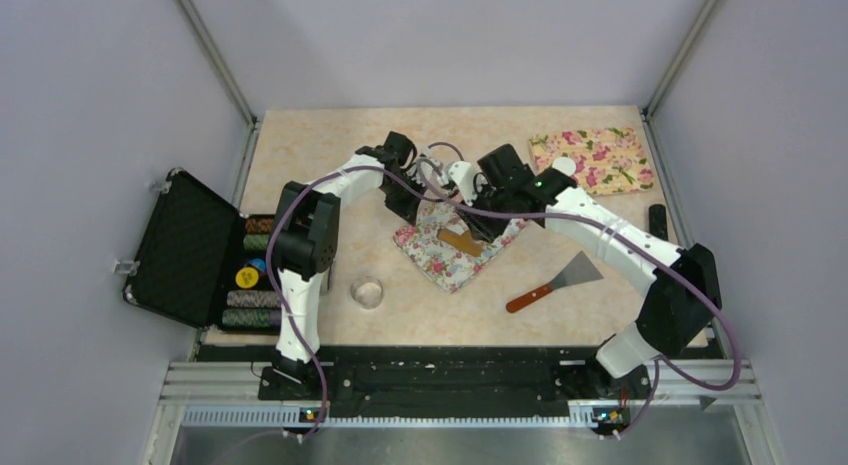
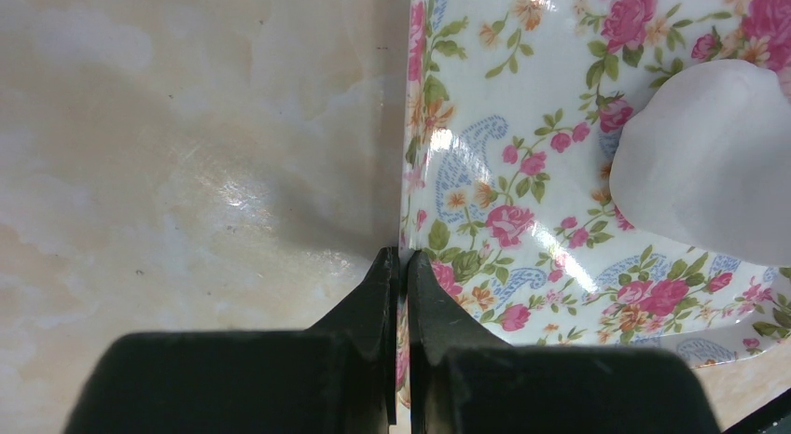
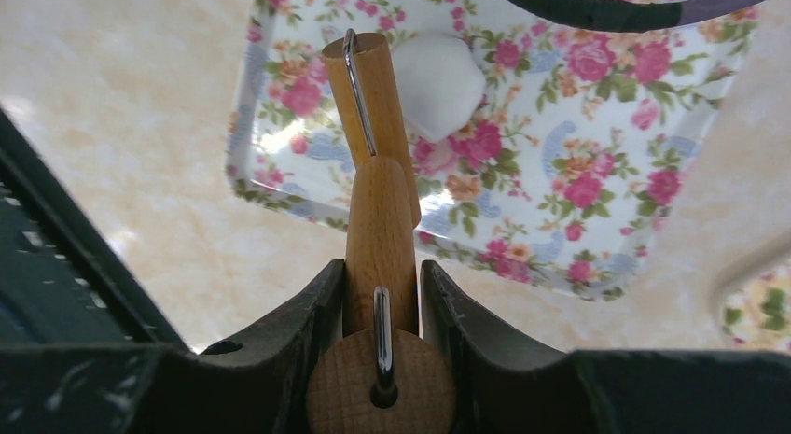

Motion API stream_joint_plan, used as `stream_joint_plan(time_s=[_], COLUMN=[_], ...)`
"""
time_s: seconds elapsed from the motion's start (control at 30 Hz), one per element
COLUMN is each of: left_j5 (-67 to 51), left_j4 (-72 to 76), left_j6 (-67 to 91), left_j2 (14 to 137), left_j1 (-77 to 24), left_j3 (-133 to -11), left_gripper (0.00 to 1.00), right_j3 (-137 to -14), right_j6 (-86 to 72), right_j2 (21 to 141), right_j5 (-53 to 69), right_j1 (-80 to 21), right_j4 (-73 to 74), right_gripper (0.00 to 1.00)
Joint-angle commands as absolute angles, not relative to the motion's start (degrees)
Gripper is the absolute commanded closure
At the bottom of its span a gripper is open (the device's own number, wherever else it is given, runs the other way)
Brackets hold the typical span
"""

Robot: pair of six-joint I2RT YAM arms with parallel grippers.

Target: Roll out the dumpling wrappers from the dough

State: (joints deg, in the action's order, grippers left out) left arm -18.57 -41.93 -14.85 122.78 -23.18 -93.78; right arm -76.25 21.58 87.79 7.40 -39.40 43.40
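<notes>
Wood fills the right gripper (image 3: 382,266): its jaws are partly closed around the handle of a small pale wooden rolling pin with a wire frame (image 3: 381,126), and the grip looks firm from the right wrist view. The pin's barrel points out over a square glossy mat printed with pink roses (image 3: 578,145), with its far end just beside a small white rounded lump of dough (image 3: 438,84). We cannot tell whether the barrel touches the lump or hangs above the mat. The dough sits on the mat, thick and not yet flattened into a wrapper. At the mat's edge the left gripper (image 2: 403,266) is pinched fully together with the rim caught between its black fingers. We judge that it is steadying the mat on the beige marbled tabletop (image 2: 187,173).

We take the step in hand to be the start of rolling: the pin is lined up, but the lump is unrolled. The next move calls for shifting the barrel sideways onto the dough, then pressing down and rolling across it while the left arm stops the mat sliding. The lump looks soft, so uneven pressure would likely give a lopsided disc.
</notes>
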Motion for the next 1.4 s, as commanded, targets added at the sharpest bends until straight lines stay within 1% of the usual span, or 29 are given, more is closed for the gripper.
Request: stream_joint_plan(time_s=[0.0, 0.17, 0.4, 0.67, 0.77, 0.97, 1.13, 1.37], left_j5=[-16.4, -16.4, -16.4, -16.5, -16.5, -16.5, -16.5, -16.7], left_j4=[-41.0, -41.1, -41.1, -41.2, -41.2, -41.3, -41.3, -41.3], left_j6=[-14.6, -14.6, -14.6, -14.6, -14.6, -14.5, -14.6, -14.7], left_j2=[124.5, 124.5, 124.5, 124.5, 124.5, 124.7, 124.6, 124.5], left_j1=[-23.1, -23.1, -23.1, -23.0, -23.0, -23.0, -23.0, -23.0], left_j3=[-94.0, -94.1, -94.1, -94.2, -94.2, -94.2, -94.2, -94.2], left_gripper=[1.0, 1.0, 1.0, 1.0, 1.0, 1.0, 1.0, 1.0], right_j3=[-82.6, -84.9, -86.3, -86.9, -85.7, -80.6, -79.5, -76.2], right_j6=[9.4, 2.9, -2.3, -5.1, -6.3, -6.8, -6.6, -5.6], right_j2=[87.8, 90.7, 95.5, 97.9, 97.3, 95.2, 94.5, 90.6], right_j5=[22.8, 29.7, 32.9, 36.4, 38.0, 37.5, 37.7, 36.7], right_j1=[-34.7, -30.2, -27.3, -24.9, -24.0, -23.6, -22.7, -22.3], right_j4=[42.7, 42.6, 41.8, 41.9, 41.9, 40.5, 40.8, 40.6], right_gripper=[1.0, 1.0, 1.0, 1.0, 1.0, 1.0, 1.0, 1.0])
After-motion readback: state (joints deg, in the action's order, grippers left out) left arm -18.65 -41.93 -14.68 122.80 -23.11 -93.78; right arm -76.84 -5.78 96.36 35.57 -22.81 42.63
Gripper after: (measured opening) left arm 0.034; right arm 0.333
